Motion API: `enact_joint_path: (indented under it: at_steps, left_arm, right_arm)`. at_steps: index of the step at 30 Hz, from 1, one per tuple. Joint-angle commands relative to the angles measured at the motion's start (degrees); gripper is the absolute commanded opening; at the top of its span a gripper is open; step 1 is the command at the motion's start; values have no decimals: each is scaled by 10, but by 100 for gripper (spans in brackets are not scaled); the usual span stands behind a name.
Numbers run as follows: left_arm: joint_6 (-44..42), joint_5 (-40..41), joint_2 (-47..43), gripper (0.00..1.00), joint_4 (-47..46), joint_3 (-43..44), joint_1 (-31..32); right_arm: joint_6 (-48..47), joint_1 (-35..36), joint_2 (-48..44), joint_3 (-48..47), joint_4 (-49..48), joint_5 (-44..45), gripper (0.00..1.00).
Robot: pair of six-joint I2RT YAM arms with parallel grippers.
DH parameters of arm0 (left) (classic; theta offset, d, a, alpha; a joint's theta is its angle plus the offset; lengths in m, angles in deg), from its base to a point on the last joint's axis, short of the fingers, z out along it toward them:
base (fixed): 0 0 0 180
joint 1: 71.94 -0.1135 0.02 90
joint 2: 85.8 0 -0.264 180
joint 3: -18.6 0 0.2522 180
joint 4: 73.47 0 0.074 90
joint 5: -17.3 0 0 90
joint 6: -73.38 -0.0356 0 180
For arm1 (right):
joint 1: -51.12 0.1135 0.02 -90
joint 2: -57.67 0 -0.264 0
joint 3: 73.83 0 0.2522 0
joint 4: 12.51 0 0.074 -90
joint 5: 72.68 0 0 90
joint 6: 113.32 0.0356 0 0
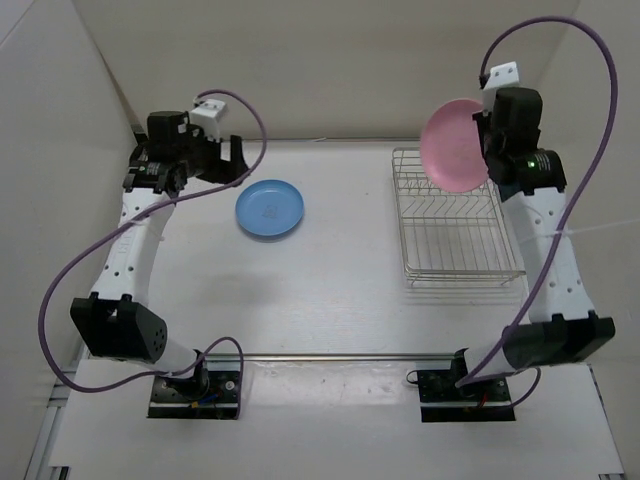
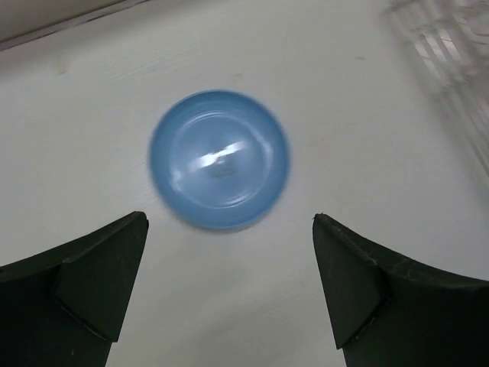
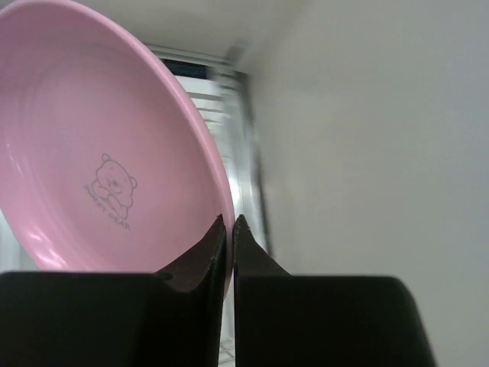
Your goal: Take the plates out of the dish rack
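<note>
The light blue plate [image 1: 270,209] lies flat on the table left of centre; it also shows in the left wrist view [image 2: 220,159]. My left gripper [image 1: 232,160] hovers up and left of it, open and empty [image 2: 229,229]. The silver wire dish rack [image 1: 458,218] stands at the right with no plates in it. My right gripper [image 1: 487,140] is shut on the rim of the pink plate [image 1: 453,145] and holds it on edge above the rack's far end. In the right wrist view the pink plate [image 3: 99,153] has a bear print, with the gripper [image 3: 230,223] pinching its edge.
White walls close the table at the back and sides. Purple cables loop over both arms. The rack's bars [image 3: 237,138] show blurred behind the pink plate. The arm bases sit at the near edge.
</note>
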Motion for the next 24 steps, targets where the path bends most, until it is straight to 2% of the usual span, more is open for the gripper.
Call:
enact_joint_path:
  at_steps: [1, 2, 5, 8, 12, 19, 23, 24]
  left_arm:
    - [-4, -171, -12, 100, -42, 3, 82]
    - [-4, -177, -5, 100, -48, 8, 106]
    - [8, -172, 48, 100, -30, 67, 180]
    - [14, -172, 97, 100, -25, 103, 224]
    - [19, -178, 144, 100, -11, 170, 264]
    - [31, -178, 182, 98, -11, 199, 301]
    - [31, -163, 188, 92, -6, 210, 313]
    - [31, -163, 188, 86, -6, 210, 313]
  right_arm:
    - [11, 7, -61, 79, 39, -307, 0]
    - [5, 7, -67, 92, 39, -372, 0]
    - [-31, 7, -73, 100, 93, -477, 0]
    - [-50, 7, -86, 92, 110, -573, 0]
    - [-45, 12, -93, 86, 110, -573, 0]
    - [-40, 12, -100, 93, 105, -550, 0]
    - [-40, 12, -106, 104, 92, -538, 0]
    - [-40, 12, -106, 104, 92, -538, 0]
